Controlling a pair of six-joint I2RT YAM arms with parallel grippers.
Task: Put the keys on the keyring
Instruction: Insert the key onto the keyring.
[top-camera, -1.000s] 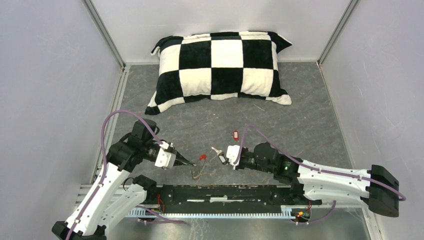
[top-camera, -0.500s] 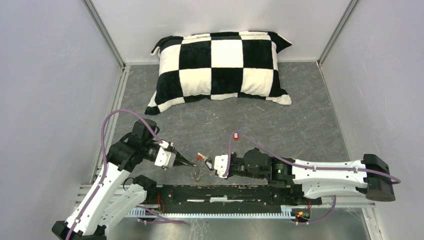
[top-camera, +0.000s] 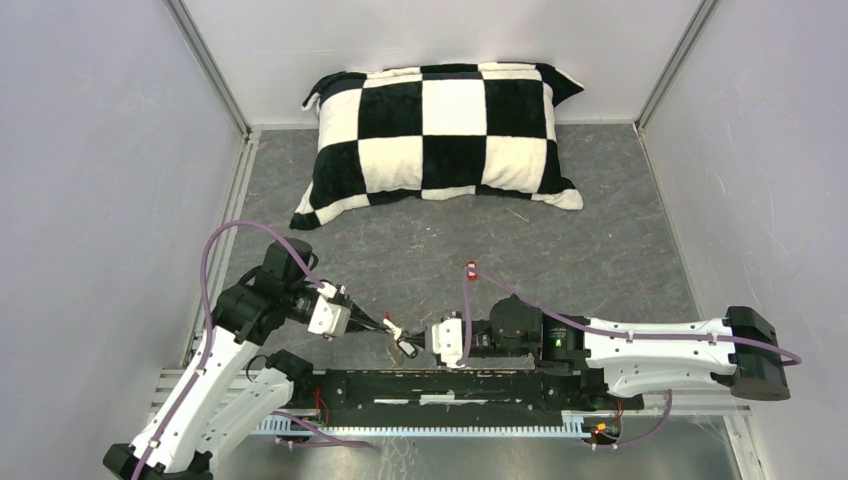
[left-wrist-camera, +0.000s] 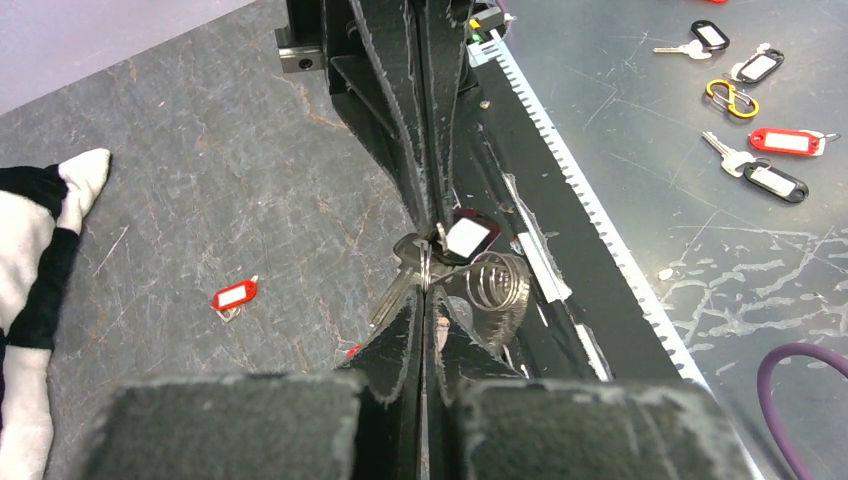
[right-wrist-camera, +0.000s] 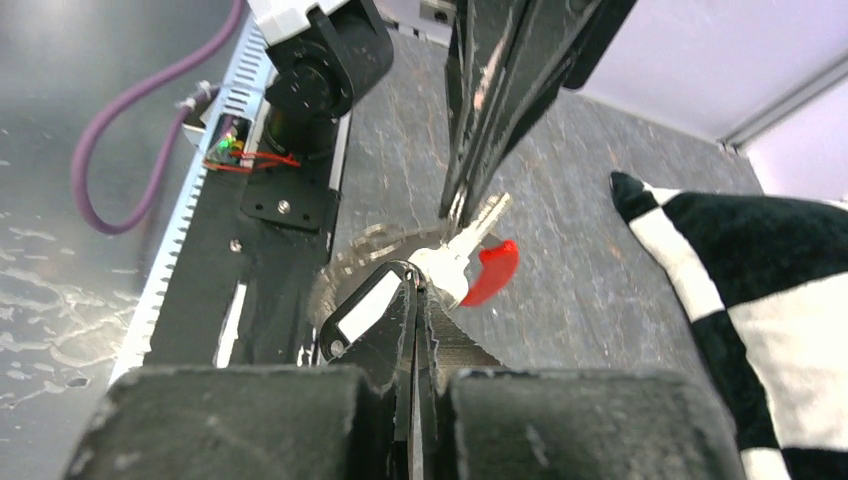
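Right pincer (right-wrist-camera: 415, 288), clamped on the key (right-wrist-camera: 458, 258), has slid left to meet my left pincer (left-wrist-camera: 425, 292), clamped on the keyring (left-wrist-camera: 497, 290), tip to tip, blade pointing leftward.

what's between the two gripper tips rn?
The black-and-white key and the coiled keyring, pinched where the shut left gripper and right gripper meet tip to tip. Clearest in the left wrist view.

Back: checkered pillow (top-camera: 440, 135) is blocking the far strip.
Middle: grey table (top-camera: 600, 250) is lying open.
Front: left gripper (top-camera: 383, 325) and right gripper (top-camera: 418, 345) are crowding together.
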